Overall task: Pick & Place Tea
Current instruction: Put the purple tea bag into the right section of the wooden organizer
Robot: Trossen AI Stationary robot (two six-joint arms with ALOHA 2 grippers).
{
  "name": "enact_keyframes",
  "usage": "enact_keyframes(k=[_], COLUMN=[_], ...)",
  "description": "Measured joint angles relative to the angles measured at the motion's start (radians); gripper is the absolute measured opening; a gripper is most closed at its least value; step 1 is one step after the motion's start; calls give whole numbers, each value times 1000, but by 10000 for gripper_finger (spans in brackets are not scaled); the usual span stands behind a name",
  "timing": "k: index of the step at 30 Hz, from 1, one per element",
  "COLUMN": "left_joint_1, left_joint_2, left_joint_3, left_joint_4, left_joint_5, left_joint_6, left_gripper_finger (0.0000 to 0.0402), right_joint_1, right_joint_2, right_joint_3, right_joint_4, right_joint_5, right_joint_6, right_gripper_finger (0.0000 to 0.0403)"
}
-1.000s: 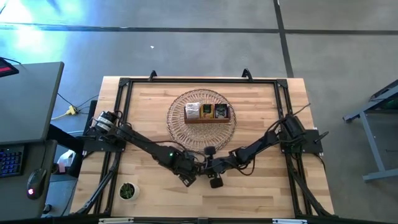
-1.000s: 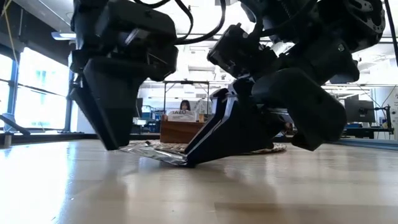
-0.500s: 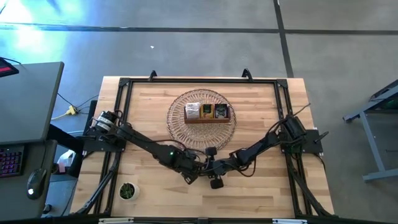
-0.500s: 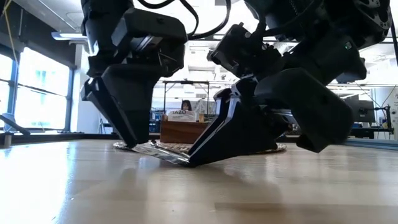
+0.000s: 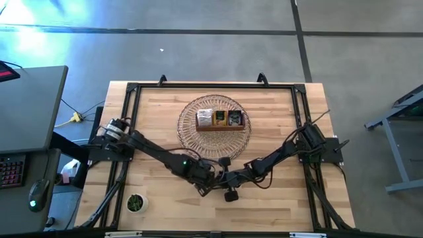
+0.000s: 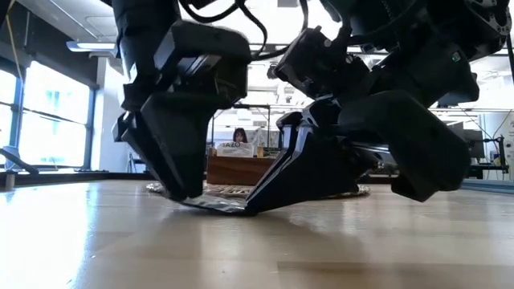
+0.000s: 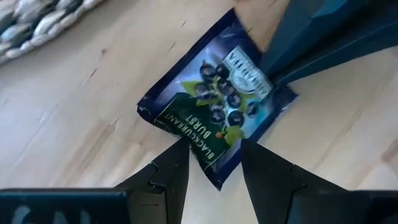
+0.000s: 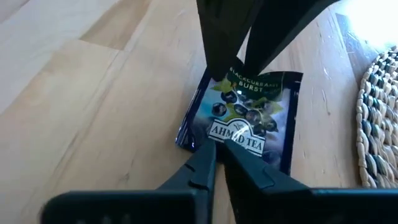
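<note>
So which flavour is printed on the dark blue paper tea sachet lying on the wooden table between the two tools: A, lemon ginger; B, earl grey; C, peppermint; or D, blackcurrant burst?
D: the left wrist view shows "Blackcurrant Burst" printed on the dark blue paper tea sachet, beside a picture of dark berries, with the left tool at its edge.

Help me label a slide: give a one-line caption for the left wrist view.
Left tool straddles a corner of the dark blackcurrant tea sachet on the wooden table; right tool pinches its far edge.
</note>
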Motion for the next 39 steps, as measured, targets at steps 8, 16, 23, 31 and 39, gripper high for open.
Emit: enact_keyframes(k=[8,16,23,31,39], left_joint_1=[-1,-1,-2,-1,-1], left_joint_2=[3,2,2,2,-63], left_joint_3=[0,-2,-2,-2,1], left_joint_4=[-92,-99,-31,11,-66], left_joint_5=[-18,-13,-5,27,22], left_joint_6=[-54,-62,-47,-20,-29], left_gripper_finger=[142,142,142,142,142], right_joint_1=[0,0,0,0,0], right_joint_2=[0,0,0,0,0], right_joint_3=[0,0,0,0,0], right_joint_4=[-8,-11,-13,-14,-14], right_joint_5=[-16,-4,-5,-8,-18], right_joint_6=[8,8,9,9,9], right_gripper_finger=[7,4,3,2,1])
